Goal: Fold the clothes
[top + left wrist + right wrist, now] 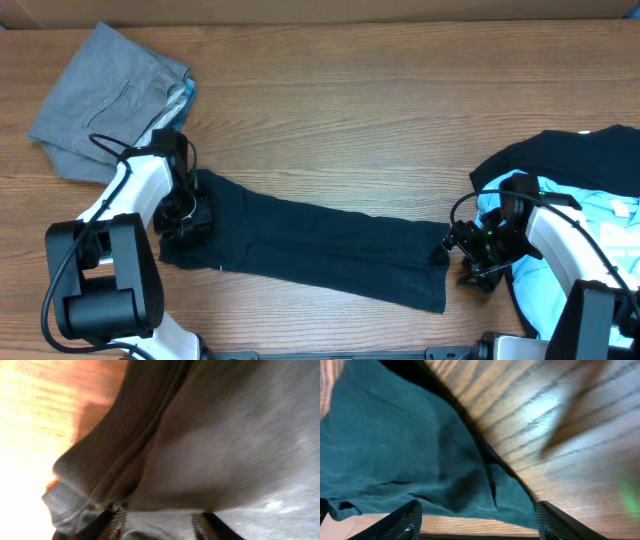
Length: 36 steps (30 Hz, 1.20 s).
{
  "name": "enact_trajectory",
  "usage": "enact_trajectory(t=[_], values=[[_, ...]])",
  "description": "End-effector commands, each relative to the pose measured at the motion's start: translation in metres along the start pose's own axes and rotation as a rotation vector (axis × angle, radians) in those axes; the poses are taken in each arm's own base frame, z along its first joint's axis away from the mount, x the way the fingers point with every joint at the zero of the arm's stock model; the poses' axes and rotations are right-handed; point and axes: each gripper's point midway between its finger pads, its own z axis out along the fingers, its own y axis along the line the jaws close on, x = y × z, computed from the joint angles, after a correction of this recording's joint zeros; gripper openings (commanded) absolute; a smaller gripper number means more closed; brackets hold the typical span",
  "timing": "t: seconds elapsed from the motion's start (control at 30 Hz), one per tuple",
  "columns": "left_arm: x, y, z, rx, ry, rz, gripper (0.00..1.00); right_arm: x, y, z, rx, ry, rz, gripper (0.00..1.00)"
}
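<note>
Dark trousers (pixel 300 245): hem before right gripper (pixel 462 258), spread wide; waistband under left gripper (pixel 188 215), hold unclear

Your overhead camera looks straight down on the table (pixel 380 110), far enough to hold the whole garment (pixel 310 245). Your left wrist view sits very close on one end of it, blurred. Your right wrist view looks down past its fingers (pixel 405 520) at the other end and bare wood.
</note>
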Motion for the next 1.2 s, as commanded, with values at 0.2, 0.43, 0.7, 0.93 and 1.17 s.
enact_trajectory(t=[0.2, 0.43, 0.7, 0.93, 1.17], values=[[-0.007, -0.012, 0.003, 0.068, -0.024, 0.005, 0.35, 0.016, 0.003, 0.029, -0.131, 0.075, 0.106, 0.5], [-0.007, -0.012, 0.003, 0.068, -0.023, 0.005, 0.33, 0.006, 0.005, 0.028, -0.132, 0.032, 0.084, 0.29], [-0.006, -0.012, 0.003, 0.067, -0.02, 0.005, 0.27, -0.028, -0.007, 0.001, 0.043, -0.135, 0.049, 0.2], [-0.006, -0.012, 0.003, 0.067, -0.018, 0.005, 0.22, -0.04, -0.003, -0.016, 0.073, -0.202, 0.002, 0.18], [-0.003, -0.023, 0.0, 0.133, -0.005, 0.036, 0.5, -0.024, -0.008, -0.01, 0.078, -0.131, -0.037, 0.79]])
